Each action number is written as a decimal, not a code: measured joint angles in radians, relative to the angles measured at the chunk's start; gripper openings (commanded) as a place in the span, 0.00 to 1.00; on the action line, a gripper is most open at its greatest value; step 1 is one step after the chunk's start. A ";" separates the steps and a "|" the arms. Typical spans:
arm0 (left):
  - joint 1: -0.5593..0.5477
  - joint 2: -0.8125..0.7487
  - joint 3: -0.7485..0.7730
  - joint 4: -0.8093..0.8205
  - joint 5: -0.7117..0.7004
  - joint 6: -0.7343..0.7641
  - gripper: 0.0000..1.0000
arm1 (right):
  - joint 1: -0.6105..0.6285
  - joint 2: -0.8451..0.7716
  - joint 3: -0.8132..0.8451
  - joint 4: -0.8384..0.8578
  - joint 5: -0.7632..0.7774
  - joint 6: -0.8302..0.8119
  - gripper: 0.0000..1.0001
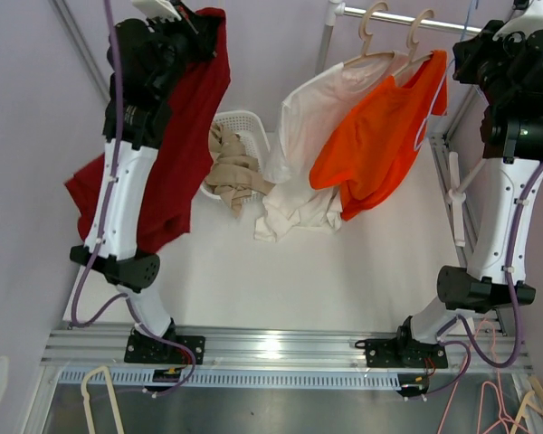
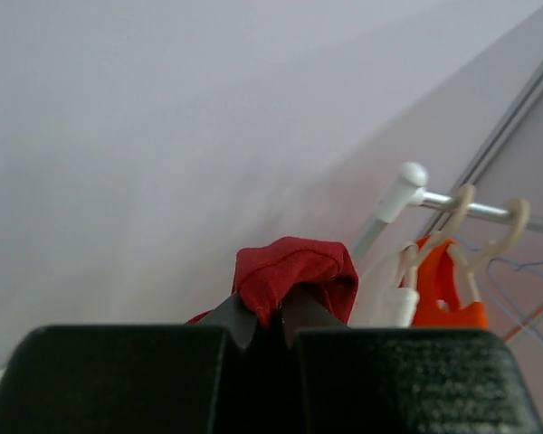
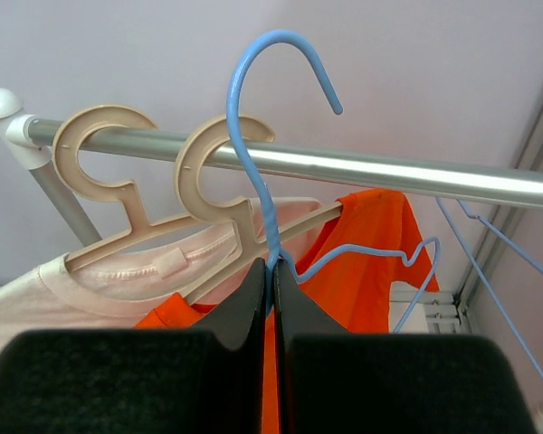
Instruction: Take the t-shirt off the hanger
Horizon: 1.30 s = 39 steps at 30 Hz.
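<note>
left gripper (image 2: 276,316) raised high at far left, fingers pressed together on a fold of the red t-shirt (image 1: 185,154). the shirt hangs free from that grip, down past the left arm, clear of any hanger. white basket (image 1: 244,120) at table centre-back, beige cloth (image 1: 231,167) spilling over its rim. right of it, a white shirt (image 1: 312,117) and an orange shirt (image 1: 380,145) hang on two beige hangers (image 3: 140,217) from the metal rail (image 3: 389,167). right gripper (image 3: 271,267) up by the rail, fingers pinching the neck of a bare blue hanger (image 3: 231,95), its hook in front of the rail.
</note>
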<state>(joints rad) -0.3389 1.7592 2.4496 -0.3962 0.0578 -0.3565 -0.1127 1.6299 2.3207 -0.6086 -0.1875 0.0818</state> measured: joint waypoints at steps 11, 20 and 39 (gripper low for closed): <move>0.042 0.092 0.010 0.168 -0.001 0.076 0.02 | -0.078 0.082 0.000 0.070 -0.134 0.029 0.00; 0.111 0.124 0.004 0.302 0.001 0.067 0.01 | -0.094 0.137 -0.061 0.109 -0.162 0.050 0.00; 0.112 0.088 -0.053 0.424 0.112 -0.102 0.01 | -0.094 0.072 -0.229 0.176 -0.087 0.053 0.36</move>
<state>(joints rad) -0.2268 1.8473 2.3962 0.0277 0.1699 -0.4583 -0.2070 1.7023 2.0918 -0.4324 -0.2745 0.1352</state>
